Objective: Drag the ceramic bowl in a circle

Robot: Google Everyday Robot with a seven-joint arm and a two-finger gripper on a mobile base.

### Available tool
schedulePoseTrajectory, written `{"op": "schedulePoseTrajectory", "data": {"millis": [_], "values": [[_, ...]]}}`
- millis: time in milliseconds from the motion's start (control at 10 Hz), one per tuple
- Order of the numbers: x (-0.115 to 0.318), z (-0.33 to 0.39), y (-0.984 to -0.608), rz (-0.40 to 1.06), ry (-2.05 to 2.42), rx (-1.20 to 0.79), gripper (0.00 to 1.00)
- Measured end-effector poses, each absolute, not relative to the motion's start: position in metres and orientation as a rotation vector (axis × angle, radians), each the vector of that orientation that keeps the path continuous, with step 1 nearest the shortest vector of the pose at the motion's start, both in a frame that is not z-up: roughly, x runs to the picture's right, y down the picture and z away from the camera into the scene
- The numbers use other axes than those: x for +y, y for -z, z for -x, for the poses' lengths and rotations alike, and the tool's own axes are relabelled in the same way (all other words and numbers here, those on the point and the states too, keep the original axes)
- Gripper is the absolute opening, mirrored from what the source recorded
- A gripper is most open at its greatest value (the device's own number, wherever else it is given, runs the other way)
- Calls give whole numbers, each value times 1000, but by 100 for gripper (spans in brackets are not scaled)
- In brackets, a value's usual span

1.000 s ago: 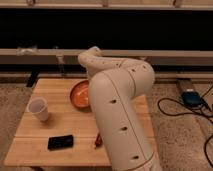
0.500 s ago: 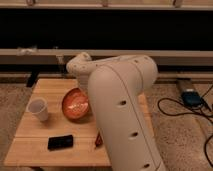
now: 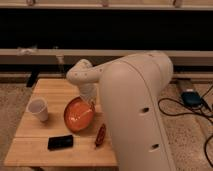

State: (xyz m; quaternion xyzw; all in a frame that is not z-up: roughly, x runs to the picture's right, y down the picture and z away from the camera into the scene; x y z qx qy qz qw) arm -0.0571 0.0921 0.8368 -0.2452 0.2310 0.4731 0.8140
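One close camera looks down past the arm (image 3: 135,110) at the end effector (image 3: 88,100) over the table (image 3: 50,88).

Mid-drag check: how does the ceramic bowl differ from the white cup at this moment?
The ceramic bowl is glossy orange-red; the white cup is plain white. The bowl is wide and shallow; the cup is narrow and tall for its width. The bowl appears tilted, with the gripper at its upper rim; the cup stands upright and apart, further left in the view, with nothing touching it. Both are on the wooden table.
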Motion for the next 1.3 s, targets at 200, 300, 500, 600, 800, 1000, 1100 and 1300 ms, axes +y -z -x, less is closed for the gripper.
{"op": "schedulePoseTrajectory", "data": {"millis": [200,300,500,600,800,1000,1100,1300], "values": [[93,14,-834,502,-1095,554,0],[89,-5,-836,489,-1142,582,0],[71,-40,-847,456,-1215,630,0],[63,-49,-852,447,-1229,642,0],[42,-63,-867,431,-1250,655,0],[26,-66,-880,423,-1249,651,0],[19,-56,-887,425,-1238,642,0],[5,-28,-901,434,-1199,617,0]]}}
